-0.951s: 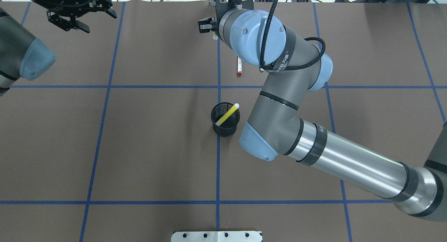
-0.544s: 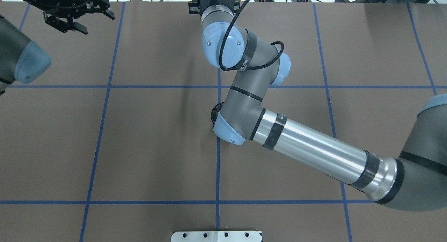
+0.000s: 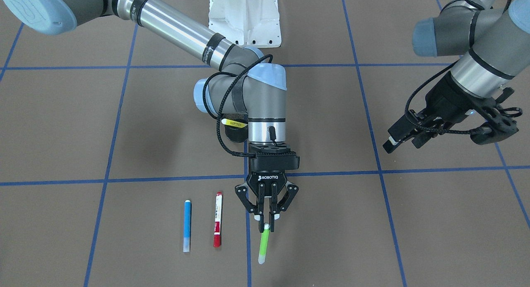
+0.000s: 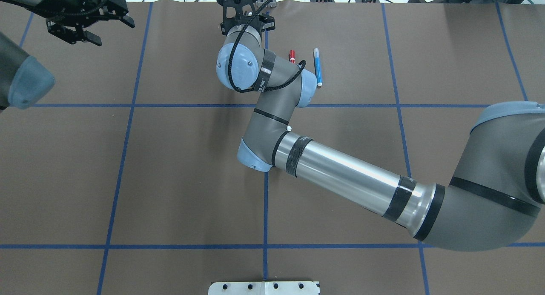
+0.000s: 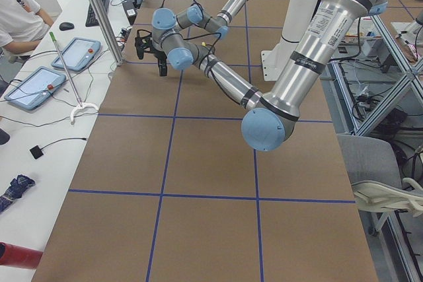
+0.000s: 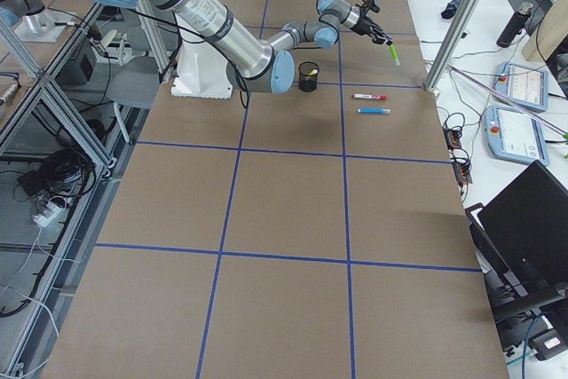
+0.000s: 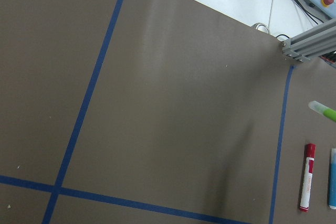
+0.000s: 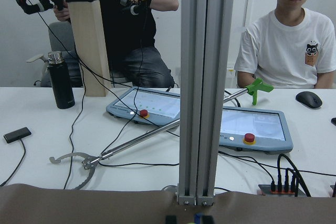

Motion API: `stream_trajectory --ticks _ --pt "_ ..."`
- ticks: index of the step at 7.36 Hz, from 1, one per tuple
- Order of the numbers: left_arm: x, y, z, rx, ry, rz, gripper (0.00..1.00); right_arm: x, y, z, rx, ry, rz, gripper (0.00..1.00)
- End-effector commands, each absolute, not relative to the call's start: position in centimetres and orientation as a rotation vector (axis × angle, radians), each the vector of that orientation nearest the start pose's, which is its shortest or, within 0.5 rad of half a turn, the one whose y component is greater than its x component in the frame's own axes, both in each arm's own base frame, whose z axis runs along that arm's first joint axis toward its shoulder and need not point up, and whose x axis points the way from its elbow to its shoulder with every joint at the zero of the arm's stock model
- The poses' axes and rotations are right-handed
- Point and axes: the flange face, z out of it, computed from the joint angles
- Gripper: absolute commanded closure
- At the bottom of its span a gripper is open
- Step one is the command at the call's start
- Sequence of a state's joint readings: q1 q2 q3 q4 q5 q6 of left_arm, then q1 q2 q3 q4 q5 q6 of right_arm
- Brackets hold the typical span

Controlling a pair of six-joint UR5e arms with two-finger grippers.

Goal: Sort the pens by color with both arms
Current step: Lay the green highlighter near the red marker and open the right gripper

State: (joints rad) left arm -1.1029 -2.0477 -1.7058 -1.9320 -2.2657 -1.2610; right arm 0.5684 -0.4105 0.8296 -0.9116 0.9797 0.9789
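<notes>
My right gripper (image 3: 267, 219) is shut on the top end of a green pen (image 3: 263, 243) near the table's far edge, on the blue centre line; the pen also shows in the exterior right view (image 6: 393, 55). A red-and-white pen (image 3: 218, 219) and a blue pen (image 3: 187, 225) lie side by side beside it, also seen from overhead as red pen (image 4: 292, 56) and blue pen (image 4: 317, 67). A yellow pen (image 3: 234, 122) leans in the black mesh cup (image 3: 236, 134), mostly behind my right wrist. My left gripper (image 4: 108, 31) is open and empty, hovering at the far left.
The white pedestal base (image 3: 244, 18) stands at the robot's side. My right forearm (image 4: 340, 171) stretches across the table's middle and hides the cup from overhead. An aluminium post (image 8: 202, 87), tablets and seated people are just beyond the far edge.
My right arm swung left along the far edge, uncovering the red and blue pens and covering the cup from overhead. My left gripper drifted slightly left and stayed open.
</notes>
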Motion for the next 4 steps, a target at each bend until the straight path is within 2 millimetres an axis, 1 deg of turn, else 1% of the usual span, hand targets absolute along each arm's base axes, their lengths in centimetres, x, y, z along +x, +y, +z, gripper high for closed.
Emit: stream_trajectory --ticks 1,2,3,4 --pt "22.4 -59.7 27.5 0.120 1.125 -0.369 0.01 -65.5 -60.8 14.0 1.003 -0.571 0.223 1.00" --pt "22.4 -59.8 27.5 0.122 1.125 -0.370 0.01 -65.5 -59.8 13.7 0.983 -0.617 0.195 1.00" --pt "22.4 -59.8 27.5 0.122 1.125 -0.370 0.01 -64.1 -58.2 16.0 0.992 -0.629 0.163 1.00" --pt "22.4 -59.7 27.2 0.124 1.128 -0.369 0.01 -64.0 -57.8 16.0 0.996 -0.631 0.139 0.58"
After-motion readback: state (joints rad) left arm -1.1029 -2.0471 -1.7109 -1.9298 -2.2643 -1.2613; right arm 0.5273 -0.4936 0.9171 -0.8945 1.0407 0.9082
